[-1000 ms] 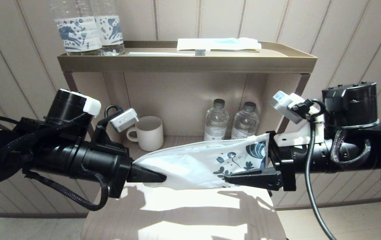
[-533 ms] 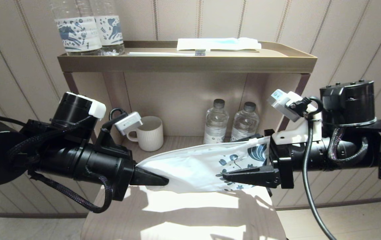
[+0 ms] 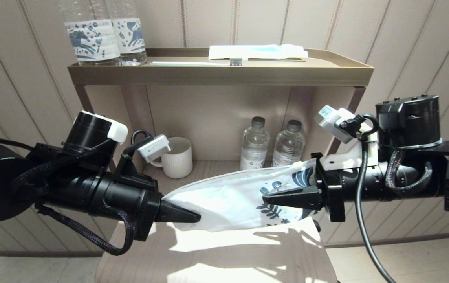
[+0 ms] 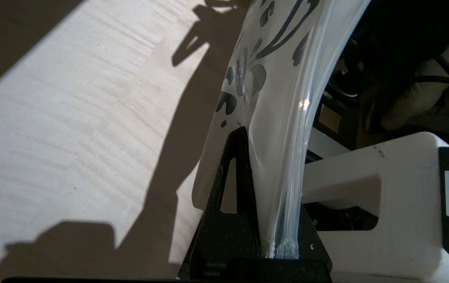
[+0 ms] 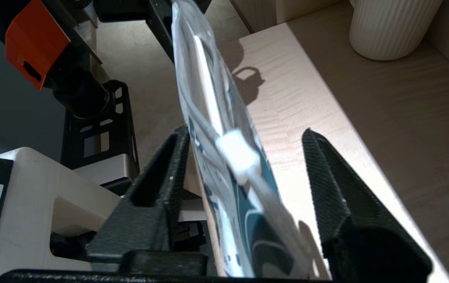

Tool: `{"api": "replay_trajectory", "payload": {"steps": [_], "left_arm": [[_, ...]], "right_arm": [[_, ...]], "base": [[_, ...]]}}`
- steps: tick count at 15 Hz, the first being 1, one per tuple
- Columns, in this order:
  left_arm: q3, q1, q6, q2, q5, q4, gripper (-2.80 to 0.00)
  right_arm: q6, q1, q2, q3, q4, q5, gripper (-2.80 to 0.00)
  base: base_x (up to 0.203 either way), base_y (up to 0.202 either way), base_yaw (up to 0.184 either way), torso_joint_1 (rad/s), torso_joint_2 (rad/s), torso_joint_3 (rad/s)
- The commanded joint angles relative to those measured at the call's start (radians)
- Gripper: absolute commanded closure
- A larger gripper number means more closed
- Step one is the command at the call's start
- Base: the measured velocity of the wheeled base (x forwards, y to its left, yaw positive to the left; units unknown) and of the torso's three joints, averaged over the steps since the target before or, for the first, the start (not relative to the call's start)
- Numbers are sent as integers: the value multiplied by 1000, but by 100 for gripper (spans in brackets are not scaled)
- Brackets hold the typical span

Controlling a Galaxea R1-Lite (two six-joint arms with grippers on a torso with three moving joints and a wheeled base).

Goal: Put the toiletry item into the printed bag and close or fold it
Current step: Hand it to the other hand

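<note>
The printed bag (image 3: 232,198) hangs stretched between my two grippers above the pale wooden table (image 3: 228,259). My left gripper (image 3: 195,216) is shut on its plain white end (image 4: 279,188). My right gripper (image 3: 272,189) is open, its fingers (image 5: 161,177) standing wide on either side of the blue-printed end (image 5: 248,220). The bag leans against one finger, and a white zip slider (image 5: 236,155) shows between the jaws (image 5: 246,131). A white toothbrush (image 3: 197,63) lies on the top shelf. I cannot tell what is inside the bag.
On the brown shelf tray (image 3: 220,74) lie a white packet with a light-blue stripe (image 3: 257,51) and two large printed bottles (image 3: 102,31). A ribbed white mug (image 3: 177,157) and two small water bottles (image 3: 271,143) stand in the niche behind the bag.
Both grippers have drawn slightly closer, and the left arm has shifted right. The right gripper's near finger has risen across the print. The bag now bows lower in the middle.
</note>
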Motion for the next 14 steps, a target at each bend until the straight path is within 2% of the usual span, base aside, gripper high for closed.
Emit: {"api": "replay_trajectory", "payload": {"steps": [1,12,13,14], "left_arm": [[8,-6,17,6,-4,0,0],[12,-24,30,35,-4,-5,0],[13,-24,30,35,-4,-5,-280],[16,-25,30,32,-3,-6,-280]], "right_arm": [[-1,1,0,-3,-1,5,0],[-3,2,-9,6,-2,5,0],[-3,2,-11,7,-2,5,0],[-4,2,-11,8,-2,5,0]], "base": [[0,0,0,0,0,0],[0,0,0,0,0,0],[0,0,0,0,0,0],[0,0,0,0,0,0]]}}
